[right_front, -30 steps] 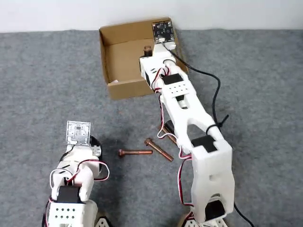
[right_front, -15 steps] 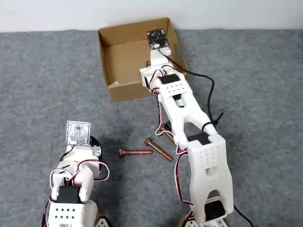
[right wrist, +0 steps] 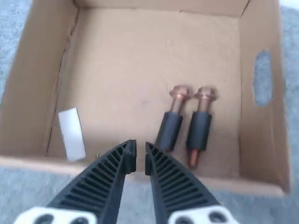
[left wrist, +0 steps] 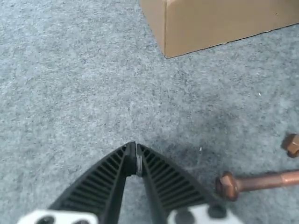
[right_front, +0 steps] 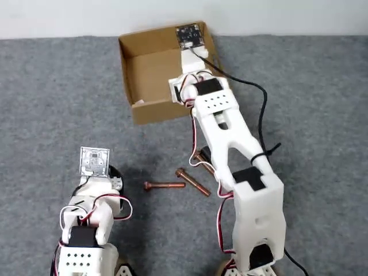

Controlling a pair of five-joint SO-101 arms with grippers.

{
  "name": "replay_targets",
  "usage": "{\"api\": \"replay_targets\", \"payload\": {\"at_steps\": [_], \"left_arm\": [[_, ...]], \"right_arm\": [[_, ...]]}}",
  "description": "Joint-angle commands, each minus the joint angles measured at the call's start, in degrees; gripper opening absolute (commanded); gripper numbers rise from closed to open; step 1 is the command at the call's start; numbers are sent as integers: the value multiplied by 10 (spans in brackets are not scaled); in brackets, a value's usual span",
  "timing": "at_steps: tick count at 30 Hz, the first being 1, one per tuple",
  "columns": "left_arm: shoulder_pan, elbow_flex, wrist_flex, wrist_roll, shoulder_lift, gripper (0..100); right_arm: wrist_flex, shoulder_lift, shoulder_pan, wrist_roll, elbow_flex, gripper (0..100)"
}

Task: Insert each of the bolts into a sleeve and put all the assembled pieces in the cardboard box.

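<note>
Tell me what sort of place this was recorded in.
Probably a robotics lab bench: the left arm and right arm sit side by side on a grey mat, with a box and loose bolts as props.

Left gripper [left wrist: 135, 156] closed, right gripper [right wrist: 140, 151] closed

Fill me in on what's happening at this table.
The right gripper hangs over the cardboard box, shut and empty. Two sleeved bolts lie side by side inside the box. The left gripper sits shut and empty above the grey mat. At least two bare bolts lie on the mat between the arms.
</note>
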Motion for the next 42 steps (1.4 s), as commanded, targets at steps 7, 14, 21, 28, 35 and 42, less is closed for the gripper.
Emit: {"api": "replay_targets", "payload": {"at_steps": [7, 14, 21, 28, 35, 42], "left_arm": [[-3, -2, 2, -4, -2, 6], [-3, -2, 2, -4, -2, 6], [-3, -2, 2, -4, -2, 6], [-3, -2, 2, -4, -2, 6], [-3, -2, 2, -4, -2, 6], [-3, -2, 2, -4, -2, 6]], "right_arm": [[142, -101, 0, 4, -21, 9], [273, -111, 0, 8, -21, 9], [429, -113, 1, 180, -21, 9], [495, -105, 3, 176, -18, 9], [480, -9, 26, 175, -21, 173], [441, 58, 26, 176, -21, 151]]}}
